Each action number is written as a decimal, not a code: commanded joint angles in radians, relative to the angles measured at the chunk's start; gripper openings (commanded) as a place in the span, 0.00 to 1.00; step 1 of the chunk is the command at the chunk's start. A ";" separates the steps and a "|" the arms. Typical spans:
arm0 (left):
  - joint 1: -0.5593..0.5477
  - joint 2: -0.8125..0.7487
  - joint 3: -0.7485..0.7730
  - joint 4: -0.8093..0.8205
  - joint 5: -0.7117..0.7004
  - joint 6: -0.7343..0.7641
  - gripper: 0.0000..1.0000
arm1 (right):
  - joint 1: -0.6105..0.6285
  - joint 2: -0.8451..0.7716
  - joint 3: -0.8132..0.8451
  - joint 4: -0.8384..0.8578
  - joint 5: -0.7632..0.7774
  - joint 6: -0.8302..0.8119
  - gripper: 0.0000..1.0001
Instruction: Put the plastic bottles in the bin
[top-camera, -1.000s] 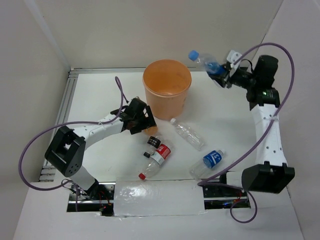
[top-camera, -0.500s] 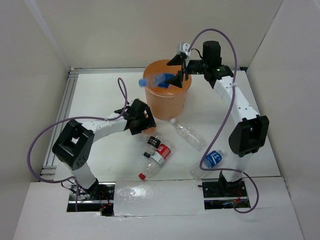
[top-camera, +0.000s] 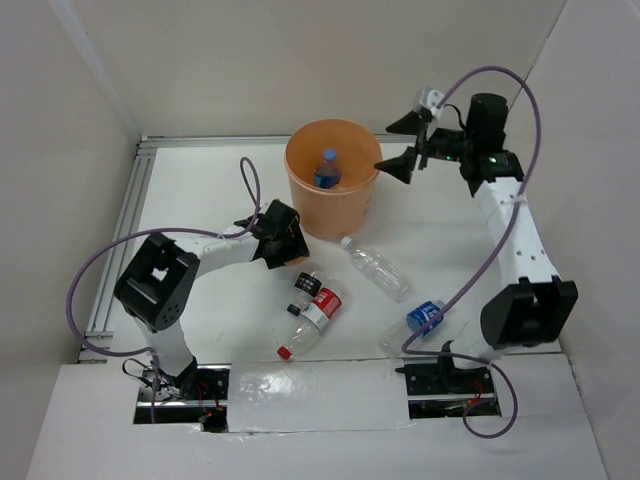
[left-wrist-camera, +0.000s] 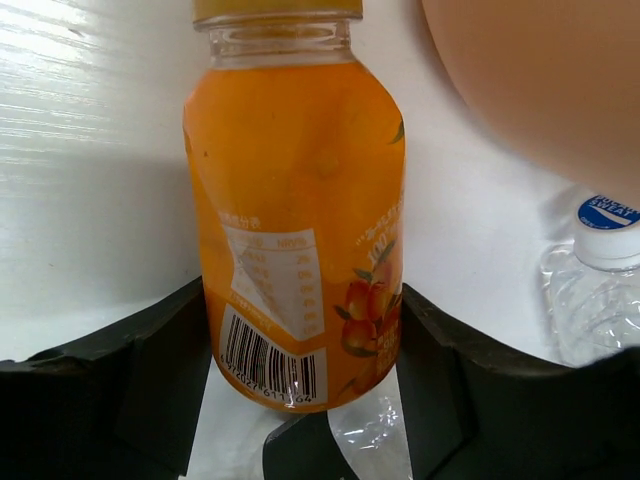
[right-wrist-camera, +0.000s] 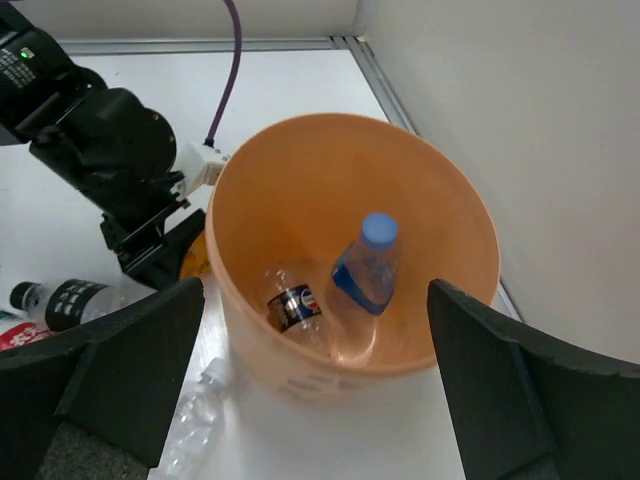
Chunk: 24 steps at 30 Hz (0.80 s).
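While my right end effector (top-camera: 400, 146) hangs wide open and empty right of the bin (top-camera: 331, 216), I can't tell whether the left end effector (top-camera: 287, 250), straddling the orange bottle (left-wrist-camera: 300, 230) on the worktop by the bin's near wall, truly grips it, so lifting could drop it.

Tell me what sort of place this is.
Probably a robot test cell: plain white walls box in a white table, a left arm and right arm sit at its near edge, with a round translucent orange plastic bin and loose clear plastic bottles.
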 joint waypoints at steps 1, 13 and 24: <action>-0.005 -0.034 -0.030 -0.023 -0.036 0.027 0.30 | -0.062 -0.105 -0.086 -0.052 -0.067 0.008 0.99; -0.172 -0.637 0.034 -0.032 -0.088 0.338 0.00 | -0.291 -0.369 -0.537 -0.438 0.098 -0.346 0.47; -0.163 -0.137 0.595 0.135 -0.167 0.539 0.12 | -0.282 -0.403 -0.704 -0.498 0.096 -0.361 0.94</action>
